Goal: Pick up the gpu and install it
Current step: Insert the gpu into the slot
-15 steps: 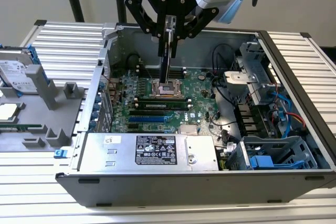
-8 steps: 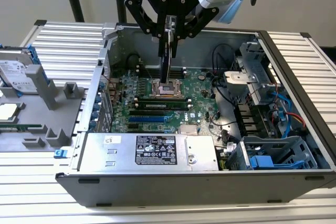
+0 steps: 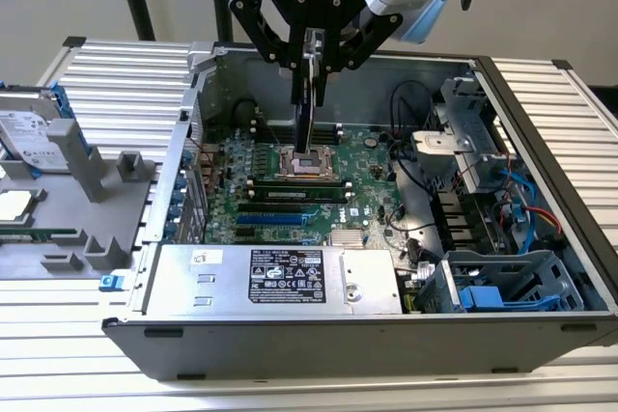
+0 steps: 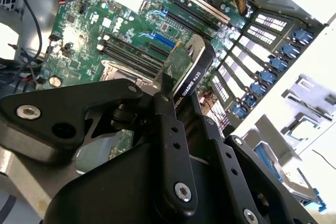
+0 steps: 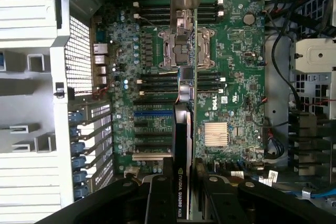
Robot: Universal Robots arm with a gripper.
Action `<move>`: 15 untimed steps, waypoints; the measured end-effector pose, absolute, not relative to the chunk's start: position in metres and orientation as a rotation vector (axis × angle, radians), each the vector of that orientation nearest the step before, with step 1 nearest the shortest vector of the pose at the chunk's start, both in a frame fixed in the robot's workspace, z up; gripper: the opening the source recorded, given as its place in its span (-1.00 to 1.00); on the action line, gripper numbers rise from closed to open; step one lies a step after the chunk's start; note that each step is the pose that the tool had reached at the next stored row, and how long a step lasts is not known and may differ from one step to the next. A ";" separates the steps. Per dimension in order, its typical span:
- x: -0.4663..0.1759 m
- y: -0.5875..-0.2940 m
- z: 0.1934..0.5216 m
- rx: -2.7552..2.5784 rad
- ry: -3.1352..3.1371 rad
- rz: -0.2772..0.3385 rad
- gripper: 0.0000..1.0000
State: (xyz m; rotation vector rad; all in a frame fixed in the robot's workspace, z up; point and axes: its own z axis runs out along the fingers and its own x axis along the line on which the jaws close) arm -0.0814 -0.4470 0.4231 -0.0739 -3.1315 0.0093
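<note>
gpu point(image 3: 307, 127) hung edge-down over motherboard point(image 3: 377, 156) centre, gripper point(image 3: 311, 69) clamped shut on it. Carry step, not seated — seating likely needed its edge squared to an expansion slot point(image 5: 152, 114).

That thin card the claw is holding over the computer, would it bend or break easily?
Probably stiff: the gpu hangs straight, edge-down, from the gripper without sagging. Likely light, being thin. Its bare green circuit face suggests it is fragile if knocked.
</note>
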 end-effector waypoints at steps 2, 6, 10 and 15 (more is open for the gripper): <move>-0.081 -0.447 0.423 -0.068 -3.132 0.009 -1.00; -0.082 -0.447 0.423 -0.048 -3.132 0.009 -1.00; -0.081 -0.447 0.423 -0.028 -3.132 0.009 -1.00; -0.081 -0.447 0.423 0.003 -3.132 0.010 -1.00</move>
